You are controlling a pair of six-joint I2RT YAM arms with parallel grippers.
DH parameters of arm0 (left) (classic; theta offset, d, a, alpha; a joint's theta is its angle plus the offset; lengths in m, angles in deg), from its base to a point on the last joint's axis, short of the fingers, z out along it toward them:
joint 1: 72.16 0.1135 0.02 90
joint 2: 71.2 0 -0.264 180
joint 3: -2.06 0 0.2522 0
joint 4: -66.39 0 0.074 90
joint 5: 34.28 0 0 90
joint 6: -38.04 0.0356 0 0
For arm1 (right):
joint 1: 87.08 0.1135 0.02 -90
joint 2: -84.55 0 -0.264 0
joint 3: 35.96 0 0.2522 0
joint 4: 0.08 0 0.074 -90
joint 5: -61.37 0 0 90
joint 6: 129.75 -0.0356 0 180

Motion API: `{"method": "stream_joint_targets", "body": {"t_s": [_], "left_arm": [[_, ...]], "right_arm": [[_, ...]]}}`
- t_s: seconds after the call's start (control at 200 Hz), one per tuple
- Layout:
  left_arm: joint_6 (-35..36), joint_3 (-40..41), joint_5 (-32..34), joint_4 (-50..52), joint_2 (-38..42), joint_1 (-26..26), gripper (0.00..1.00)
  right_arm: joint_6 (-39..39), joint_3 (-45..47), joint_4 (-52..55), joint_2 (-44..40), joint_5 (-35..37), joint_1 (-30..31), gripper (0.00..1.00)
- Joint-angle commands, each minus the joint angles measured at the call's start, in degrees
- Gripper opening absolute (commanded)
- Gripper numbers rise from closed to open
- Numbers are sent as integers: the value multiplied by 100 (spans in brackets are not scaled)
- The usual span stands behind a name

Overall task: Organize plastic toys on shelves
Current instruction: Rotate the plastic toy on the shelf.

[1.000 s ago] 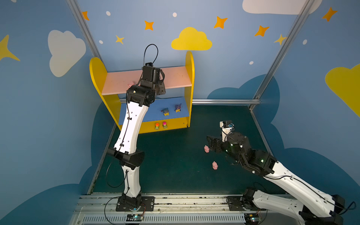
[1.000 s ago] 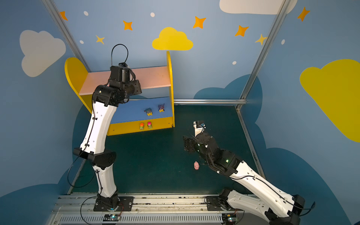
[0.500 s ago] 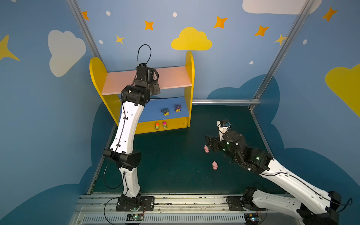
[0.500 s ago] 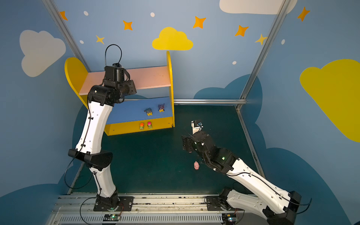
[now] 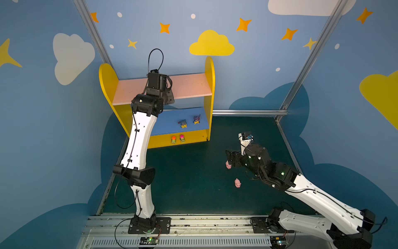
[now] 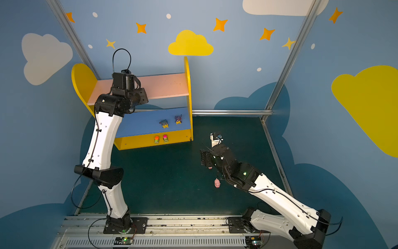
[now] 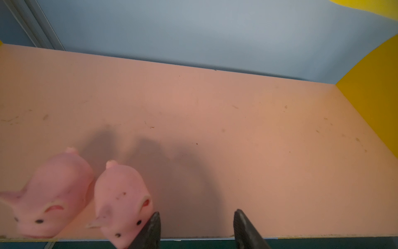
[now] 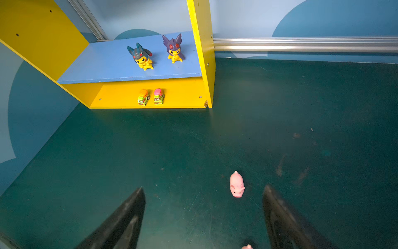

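My left gripper (image 7: pixel 197 212) hangs at the front edge of the pink top board (image 7: pixel 215 129) of the shelf (image 5: pixel 210 86). Its jaws stand partly apart with nothing between them. Two pigs stand on that board, close side by side near its front edge. The nearer pig (image 7: pixel 122 200) is right against the outside of one finger (image 7: pixel 154 232); I cannot tell whether they touch. The farther pig (image 7: pixel 53 189) stands just beyond it.

My right gripper (image 8: pixel 204 188) is well above the green floor (image 8: pixel 107 161), jaws wide and holding nothing. A third pig (image 8: pixel 237 187) stands on the floor in line with the gap, nearer to one finger than the other and touching neither. A fourth pig (image 5: pixel 237 183) stands on the floor near it, toward my base and clear of the jaws.

On the blue board (image 8: pixel 107 64) a blue-headed figure (image 8: pixel 141 56) and a purple-headed figure (image 8: pixel 174 48) stand side by side, close to the side panel nearest my right arm. Below them, on the yellow base (image 8: pixel 183 94), an orange-topped car (image 8: pixel 143 97) and a pink-topped car (image 8: pixel 159 96) sit next to each other at the front edge.
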Motion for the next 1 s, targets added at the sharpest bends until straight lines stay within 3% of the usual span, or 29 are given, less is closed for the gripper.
{"method": "stream_joint_targets", "body": {"t_s": [0.0, 0.736, 0.996], "left_arm": [[33, 73, -25, 105, 181, 35, 55], [34, 407, 84, 48, 437, 138, 55], [-10, 379, -262, 43, 654, 70, 65]], "right_arm": [[45, -190, -103, 32, 10, -22, 84], [40, -230, -67, 75, -3, -48, 84], [86, -266, -96, 49, -29, -48, 84]]}}
